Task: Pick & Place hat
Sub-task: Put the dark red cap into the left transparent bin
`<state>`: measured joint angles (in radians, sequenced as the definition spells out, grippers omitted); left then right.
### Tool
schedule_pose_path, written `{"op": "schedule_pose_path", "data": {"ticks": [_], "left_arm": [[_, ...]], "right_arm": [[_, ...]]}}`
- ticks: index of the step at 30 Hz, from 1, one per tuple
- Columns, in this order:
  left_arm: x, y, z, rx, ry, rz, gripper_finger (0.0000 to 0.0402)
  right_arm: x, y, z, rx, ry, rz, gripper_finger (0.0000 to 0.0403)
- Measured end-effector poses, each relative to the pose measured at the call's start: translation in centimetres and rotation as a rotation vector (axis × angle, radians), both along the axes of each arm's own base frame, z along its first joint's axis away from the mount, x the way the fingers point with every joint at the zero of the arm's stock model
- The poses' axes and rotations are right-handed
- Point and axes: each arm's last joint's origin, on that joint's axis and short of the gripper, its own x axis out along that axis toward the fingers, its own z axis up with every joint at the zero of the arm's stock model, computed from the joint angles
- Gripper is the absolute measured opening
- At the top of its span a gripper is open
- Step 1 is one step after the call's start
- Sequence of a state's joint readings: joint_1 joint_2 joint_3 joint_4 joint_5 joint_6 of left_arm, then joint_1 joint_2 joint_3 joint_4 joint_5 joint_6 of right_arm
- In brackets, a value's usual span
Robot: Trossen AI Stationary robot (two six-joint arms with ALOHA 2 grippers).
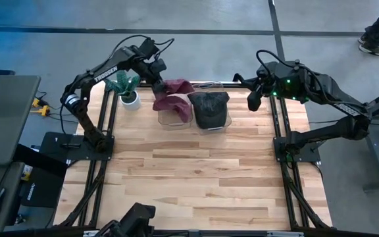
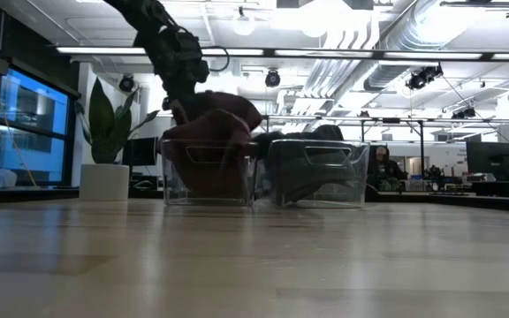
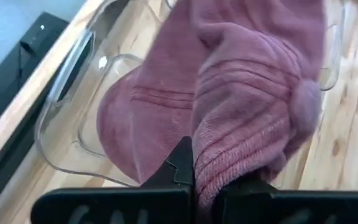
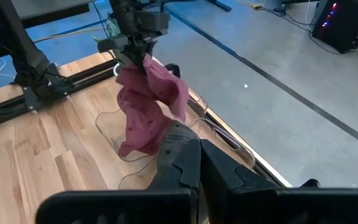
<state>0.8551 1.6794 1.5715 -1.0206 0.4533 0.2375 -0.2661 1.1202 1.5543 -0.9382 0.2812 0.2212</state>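
Even, bright overhead light; ceiling strip lights (image 2: 263, 51) glare in the low view, near tabletop (image 2: 254, 265) blurred, soft shadows

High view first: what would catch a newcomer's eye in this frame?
The maroon hat hangs from the left gripper, shut on it, over the left clear bin at the table's far edge. Beside it, a dark hat fills the right clear bin. The right gripper waits just right of the bins, and a potted plant stands to their left.

Two hats — one maroon (image 1: 174, 96), one black (image 1: 209, 105); two clear bins (image 1: 176, 120) — one potted plant (image 1: 127, 91).
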Motion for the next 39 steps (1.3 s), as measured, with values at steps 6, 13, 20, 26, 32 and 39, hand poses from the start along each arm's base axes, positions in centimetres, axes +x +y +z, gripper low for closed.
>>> {"op": "schedule_pose_path", "data": {"ticks": [6,13,20,26,32,39], "left_arm": [[-0.6,-0.9,1.1,-0.025,-0.037,-0.015,0.0000],[0.5,-2.2,-0.1,-0.095,0.049,-0.068,0.0000],[1.4,-3.8,-0.3,0.001,0.190,-0.113,0.0000],[2.2,-4.3,-0.3,0.093,0.236,-0.105,0.0000],[2.6,-3.7,0.0,0.204,0.250,-0.004,0.0000],[1.7,-4.6,-0.4,0.099,0.335,-0.043,0.0000]], "right_arm": [[-0.1,-0.4,0.0,-0.004,0.002,-0.019,0.0000],[-0.1,-0.5,0.2,-0.023,-0.010,-0.019,0.0000],[-0.1,-0.5,0.2,-0.023,-0.009,-0.019,0.0000],[-0.1,-0.5,0.2,-0.023,-0.009,-0.019,0.0000],[-0.1,-0.5,0.2,-0.023,-0.010,-0.019,0.0000],[-0.1,-0.5,0.2,-0.021,-0.011,-0.020,0.0000]]}}
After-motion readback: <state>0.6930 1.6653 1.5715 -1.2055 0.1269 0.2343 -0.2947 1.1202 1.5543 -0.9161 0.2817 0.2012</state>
